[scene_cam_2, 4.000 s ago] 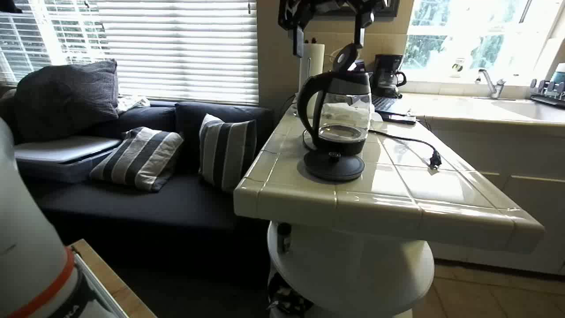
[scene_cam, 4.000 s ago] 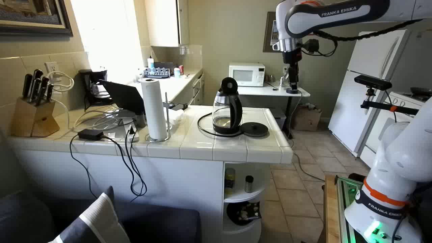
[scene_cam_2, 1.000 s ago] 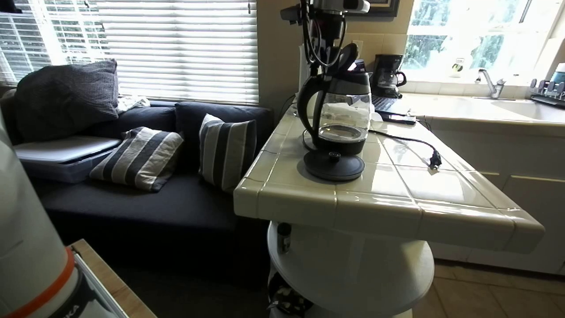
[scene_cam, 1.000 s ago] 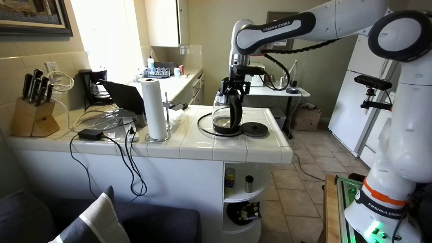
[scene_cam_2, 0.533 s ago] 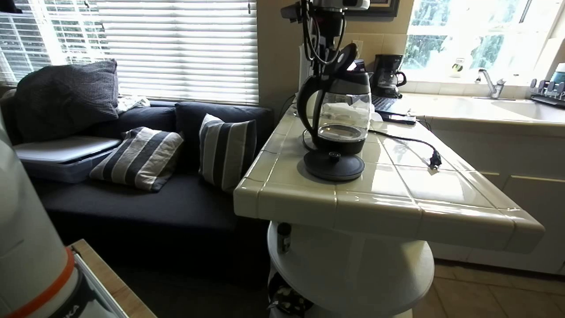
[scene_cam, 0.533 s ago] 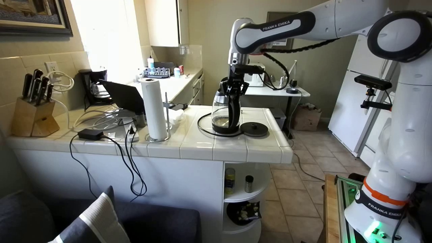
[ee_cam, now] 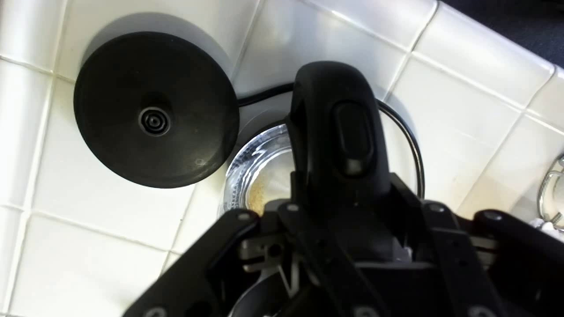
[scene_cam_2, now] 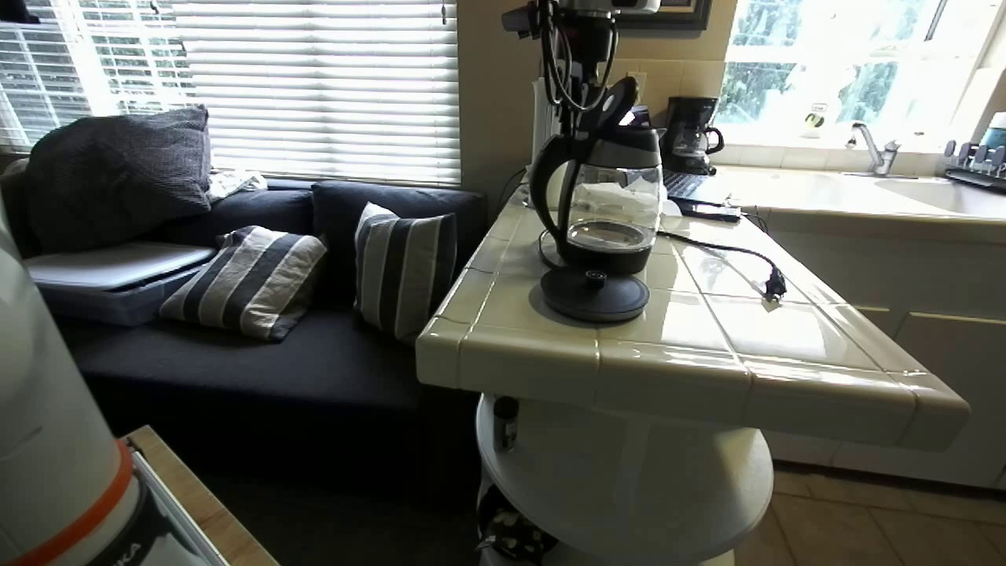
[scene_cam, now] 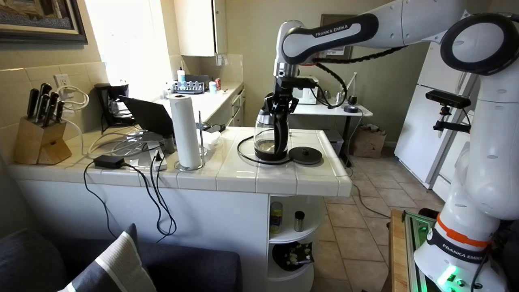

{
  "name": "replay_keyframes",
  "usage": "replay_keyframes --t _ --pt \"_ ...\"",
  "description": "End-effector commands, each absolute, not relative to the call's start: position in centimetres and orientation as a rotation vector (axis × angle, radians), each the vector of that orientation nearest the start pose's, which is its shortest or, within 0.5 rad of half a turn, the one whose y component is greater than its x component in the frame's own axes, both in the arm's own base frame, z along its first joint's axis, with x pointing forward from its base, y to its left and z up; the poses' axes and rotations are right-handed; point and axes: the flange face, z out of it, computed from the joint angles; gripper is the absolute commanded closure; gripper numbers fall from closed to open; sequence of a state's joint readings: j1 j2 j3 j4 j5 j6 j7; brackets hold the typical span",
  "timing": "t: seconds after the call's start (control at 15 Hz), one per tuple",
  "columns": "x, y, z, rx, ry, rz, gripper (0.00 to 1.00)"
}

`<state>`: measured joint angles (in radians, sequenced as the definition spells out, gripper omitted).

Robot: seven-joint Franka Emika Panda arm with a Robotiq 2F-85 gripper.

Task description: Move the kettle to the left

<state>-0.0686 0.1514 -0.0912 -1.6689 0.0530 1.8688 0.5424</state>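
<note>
You have the claw clenched on the handle of the kettle, gripping it from both sides, plain in the wrist view. The kettle is upright on the white tiled counter, near its end: glass body, black bottom, lid tipped up above the rim. In an exterior view you find it right of the paper towel roll, well apart from it. A flat black disc lies just beside the kettle; you cannot tell whether the two touch. From the disc a black cord curves round the kettle's foot on the tiles. In an exterior view you also see a length of cord come out past the kettle and end in a plug, lying on the counter. Your arm reaches in from the right in an exterior view, its wrist hanging above the handle, claw pointing down. Left of the roll there you have a dark laptop, screen raised, then a coffee maker, and farther left a wooden knife block with black knife handles sticking up. Below the counter's end, a small dark-capped jar stands on a rounded white shelf. On the couch, in an exterior view, note striped cushions and a big grey pillow to their left.
</note>
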Motion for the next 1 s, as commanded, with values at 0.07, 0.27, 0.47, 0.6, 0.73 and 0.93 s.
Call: replay_keyframes --t 0.07,0.27,0.47,0.6,0.73,0.93 --pt "61.0 -9.0 51.5 -2.944 1.09 -0.046 0.8" --pt "60.6 -7.9 52.4 -3.047 1.019 -0.068 0.8" --pt "60.6 -6.9 53.0 -3.135 0.948 -0.106 0.8" --pt "60.8 -6.4 53.1 -3.173 0.9 -0.137 0.8" --pt "60.9 -6.1 53.2 -3.202 0.864 -0.181 0.8" --pt "61.0 -5.8 54.0 -3.209 0.814 -0.254 0.8"
